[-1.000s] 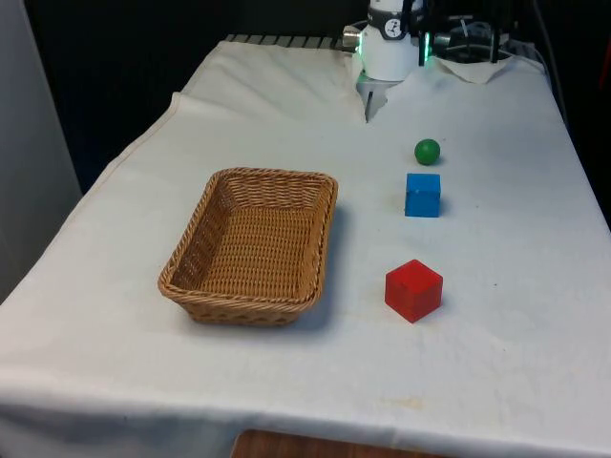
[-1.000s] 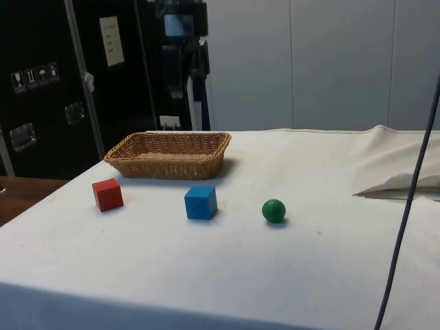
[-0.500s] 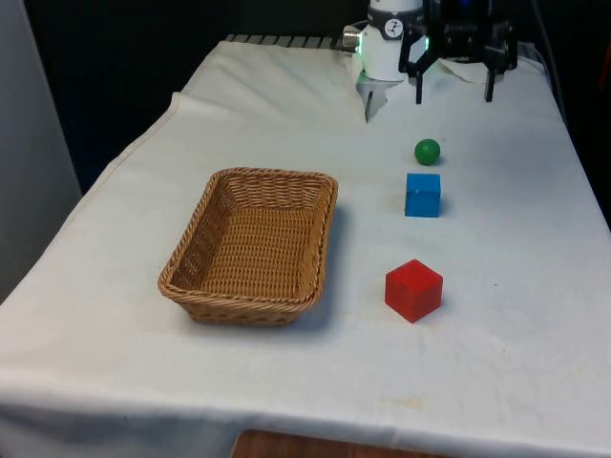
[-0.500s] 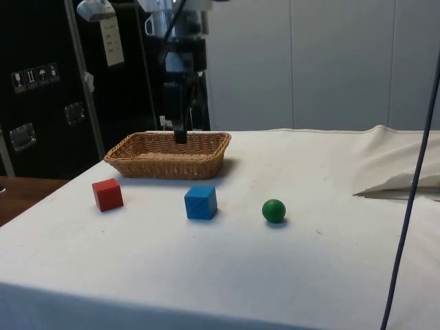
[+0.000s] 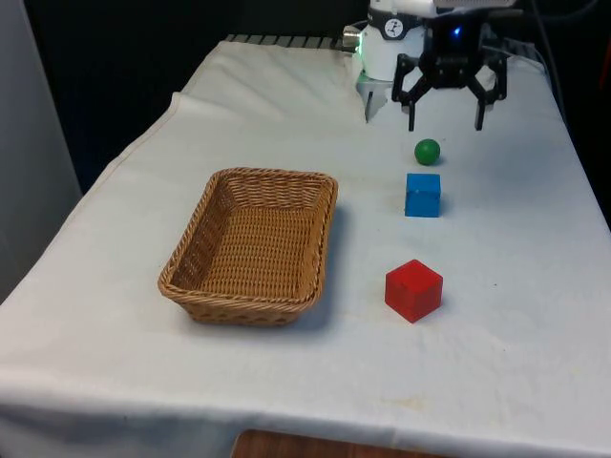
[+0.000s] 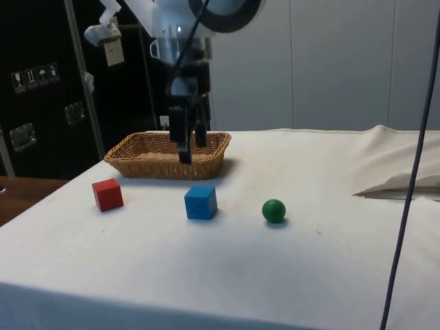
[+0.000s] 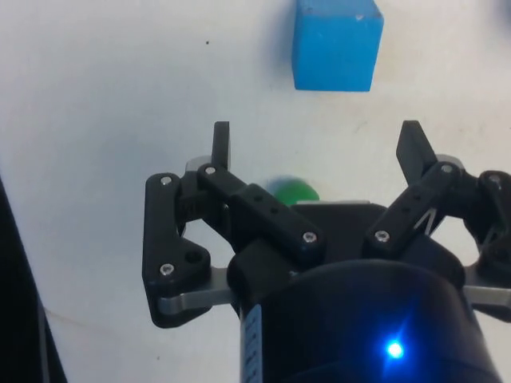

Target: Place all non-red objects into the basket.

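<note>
On the white cloth, the gripper hangs spread wide above the blue cube

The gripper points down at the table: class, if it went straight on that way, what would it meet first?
Most likely the blue cube: the wrist view shows it ahead of the open fingers of the gripper, with the green ball further back. Height above the cube is hard to judge, so it may just touch the white cloth beside it.

You get even, bright light on the white cloth; black curtains behind it stay dark. Soft shadow hugs the basket on the red cube side. Green ball smears near the pincer.
</note>
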